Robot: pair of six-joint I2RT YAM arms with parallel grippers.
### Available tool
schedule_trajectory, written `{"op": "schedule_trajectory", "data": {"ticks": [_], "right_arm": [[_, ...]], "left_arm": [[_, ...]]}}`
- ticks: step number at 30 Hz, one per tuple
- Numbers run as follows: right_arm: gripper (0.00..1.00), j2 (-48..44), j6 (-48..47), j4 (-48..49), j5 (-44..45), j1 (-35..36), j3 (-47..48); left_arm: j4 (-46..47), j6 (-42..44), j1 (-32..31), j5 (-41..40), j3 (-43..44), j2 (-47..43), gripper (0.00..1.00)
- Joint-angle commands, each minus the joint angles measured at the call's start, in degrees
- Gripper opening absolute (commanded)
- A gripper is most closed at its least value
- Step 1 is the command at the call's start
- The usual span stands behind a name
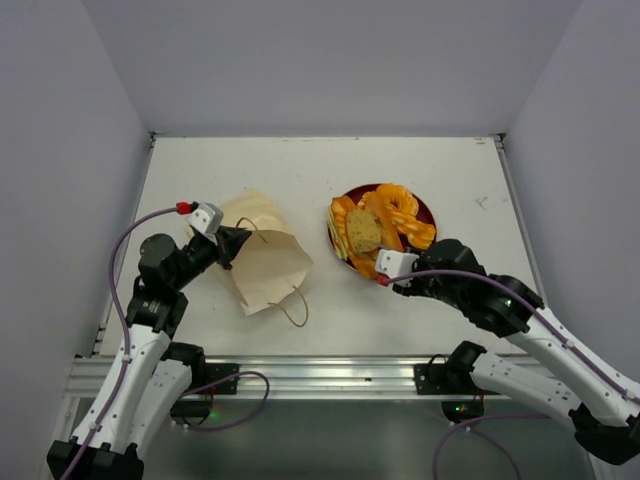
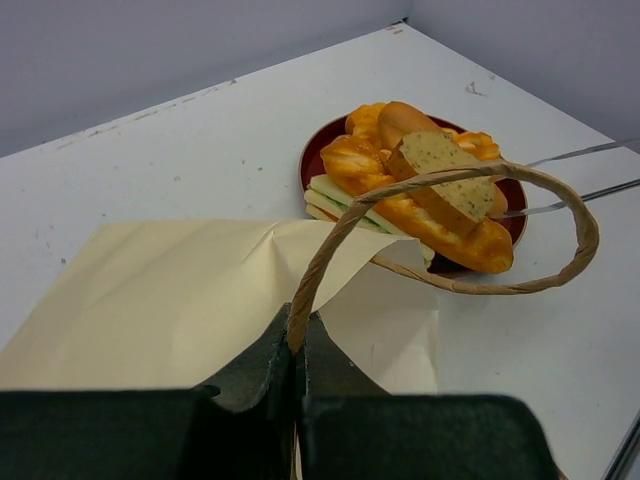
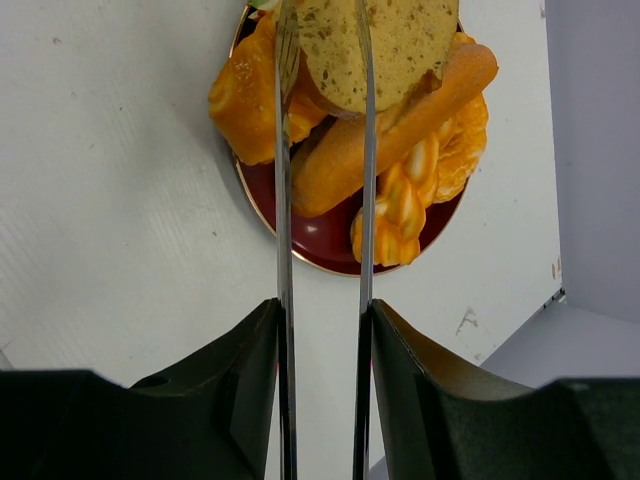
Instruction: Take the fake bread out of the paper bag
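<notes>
Bread (image 1: pixel 383 225) lies piled on the plate (image 3: pixel 320 240) right of the table's centre; the bag (image 1: pixel 265 265) (held up) is toward the left edge. Your right gripper (image 3: pixel 322 30), narrowly parted, straddles the slice (image 3: pixel 400 50): raise it straight. Left gripper (image 1: pixel 232 243) pinches a handle (image 2: pixel 330 250).

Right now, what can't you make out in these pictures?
- Inside of the paper bag: top and left wrist views, its own paper hides what is inside.
- Tips of the right jaws: right wrist view, cut off by the top edge, so contact with the round brown slice is unclear.
- The pale sandwich: left wrist view, mostly buried under the long roll.
</notes>
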Motion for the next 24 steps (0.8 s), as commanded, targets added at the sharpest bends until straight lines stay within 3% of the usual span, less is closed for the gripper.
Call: {"op": "schedule_trajectory", "data": {"ticks": [1, 8, 19, 21, 24], "right_arm": [[0.43, -0.97, 0.94, -0.64, -2.35, -0.12, 2.86], [0.39, -1.67, -0.11, -2.58, -8.58, -0.12, 4.35], [0.32, 3.68, -1.0, -6.01, -29.49, 1.98, 11.73], [0.31, 6.14, 0.32, -4.96, -30.47, 3.04, 13.31], [0.3, 9.31, 1.99, -0.24, -25.23, 8.21, 13.5]], "left_arm": [[0.71, -0.5, -0.15, 3.46, -0.7, -0.26, 0.03], [0.71, -0.5, -0.15, 5.58, -0.7, 0.27, 0.03], [3.16, -3.57, -0.24, 7.6, -1.85, 0.88, 0.03], [3.96, -4.36, -0.24, 7.95, -2.28, 0.97, 0.03], [5.28, -5.07, -0.24, 8.13, -2.64, 1.14, 0.03]]}}
